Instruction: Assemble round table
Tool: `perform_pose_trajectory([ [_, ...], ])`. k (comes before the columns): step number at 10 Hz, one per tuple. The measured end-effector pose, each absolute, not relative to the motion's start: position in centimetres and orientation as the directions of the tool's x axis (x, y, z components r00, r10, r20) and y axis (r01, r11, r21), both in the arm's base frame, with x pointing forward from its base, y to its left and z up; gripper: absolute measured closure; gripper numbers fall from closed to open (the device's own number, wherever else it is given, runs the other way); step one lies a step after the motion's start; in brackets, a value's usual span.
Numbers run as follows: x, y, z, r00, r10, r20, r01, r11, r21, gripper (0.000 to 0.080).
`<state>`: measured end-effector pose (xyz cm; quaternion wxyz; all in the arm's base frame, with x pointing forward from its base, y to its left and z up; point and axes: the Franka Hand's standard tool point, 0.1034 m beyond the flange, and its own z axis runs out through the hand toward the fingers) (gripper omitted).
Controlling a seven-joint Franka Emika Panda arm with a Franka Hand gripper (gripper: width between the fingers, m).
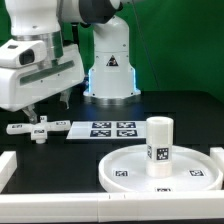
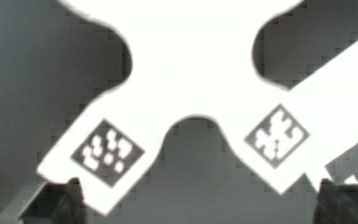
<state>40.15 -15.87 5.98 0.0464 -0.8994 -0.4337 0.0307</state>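
Claw (image 1: 38, 118) is released. In the wrist view you see both fingertips (image 2: 59, 200) spread wide with nothing clamped between them. It hangs low over the cross-shaped piece (image 1: 38, 131) at the left middle of the exterior view. I can't tell from either view whether the fingers touch the piece.

The cross-shaped piece lies flat on the black table (image 1: 70, 160), just beside the marker board (image 1: 108, 128) on that board's left in the exterior view. In the wrist view the piece fills most of the frame, and you can read two square tags on its arms.

The only container you've got is the rimmed round disc (image 1: 125, 160), lower right of the exterior view, lying flat with its rim up. Inside it the short post (image 1: 158, 140) stands upright near the centre, tag facing the camera. Small tags sit on the disc floor around the post.

White rails (image 1: 60, 204) edge the table along the frame's bottom and sides.
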Motion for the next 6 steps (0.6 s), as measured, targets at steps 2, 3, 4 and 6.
perform_pose_trajectory([
  [2,40.5,-15.6,6.1,0.621,0.784,-0.014,0.778,-0.619,-0.107,0.0151],
  [3,40.5,-15.7,6.0,0.622,0.783,-0.015,0.777,-0.620,-0.108,0.0151],
  [4,40.5,-16.0,6.0,0.608,0.794,-0.012,0.789,-0.606,-0.100,0.0151],
  [6,40.7,-17.7,6.5,0.517,0.856,0.003,0.856,-0.517,-0.020,0.0151],
])
